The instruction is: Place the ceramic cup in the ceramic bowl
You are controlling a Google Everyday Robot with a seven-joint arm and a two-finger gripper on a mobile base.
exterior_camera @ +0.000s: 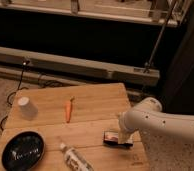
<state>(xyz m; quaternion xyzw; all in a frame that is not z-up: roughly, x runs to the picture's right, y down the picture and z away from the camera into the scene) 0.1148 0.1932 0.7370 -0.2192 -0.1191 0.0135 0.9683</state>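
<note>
The ceramic cup (26, 107) is small, plain and white, and stands on the left side of the wooden table (95, 105). The ceramic bowl (23, 150) is shallow, round and glossy black, and sits at the table's front left corner, in front of the cup. My white arm (160, 120) reaches in from the right. My gripper (125, 139) is low at the table's right front, far from the cup and bowl, right beside a small black box.
An orange carrot (68, 109) lies mid-table. A white bottle with a patterned label (75, 158) lies at the front edge. A small black rectangular box (112, 137) sits by the gripper. A cable (17, 82) runs along the floor behind.
</note>
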